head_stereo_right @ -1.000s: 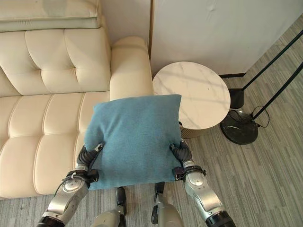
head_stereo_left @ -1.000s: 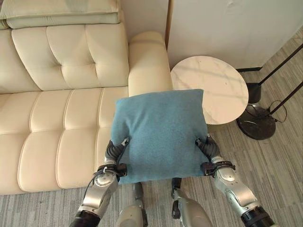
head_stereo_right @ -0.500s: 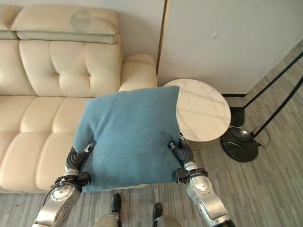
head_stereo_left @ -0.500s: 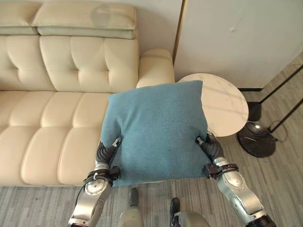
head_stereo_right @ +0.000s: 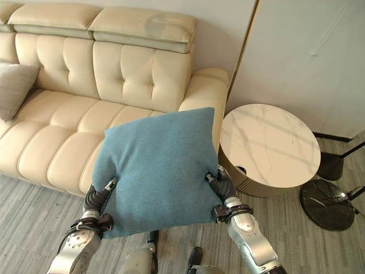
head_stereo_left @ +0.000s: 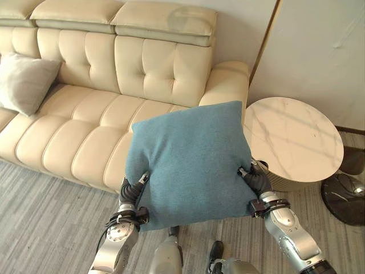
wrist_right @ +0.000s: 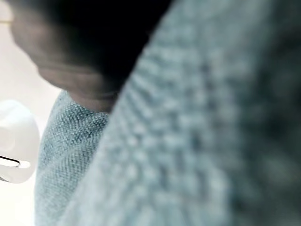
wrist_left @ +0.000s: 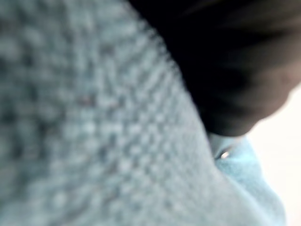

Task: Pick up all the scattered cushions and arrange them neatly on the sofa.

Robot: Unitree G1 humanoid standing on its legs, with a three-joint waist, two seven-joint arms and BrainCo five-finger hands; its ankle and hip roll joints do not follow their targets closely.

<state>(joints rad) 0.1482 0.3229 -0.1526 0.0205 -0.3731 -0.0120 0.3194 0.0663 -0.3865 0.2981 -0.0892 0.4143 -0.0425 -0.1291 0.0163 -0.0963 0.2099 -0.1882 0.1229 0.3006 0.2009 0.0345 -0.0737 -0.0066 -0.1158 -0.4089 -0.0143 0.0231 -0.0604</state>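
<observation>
Holding the blue cushion up in front of the sofa, the robot has a hand on each of its lower side edges. The left hand has its fingers curled into the fabric at the cushion's lower left edge, and the right hand pinches the lower right edge the same way; both wrist views show knitted blue cloth pressed right against the dark hand covers. The cushion hangs clear of the seat, over the sofa's front edge near the armrest end, with the round marble side table just beside it on the right.

It looks light and soft: the edges dimple where the fingers dig in, and the body stays plump and keeps its square shape. The woven cover should give good friction, so slipping seems unlikely, and nothing about it is fragile. Taking it by the two opposite sides, as here, keeps it flat and easy to aim; a one-handed corner hold would probably let it droop and swing.

A grey cushion already leans against the backrest farther left on the sofa.
</observation>
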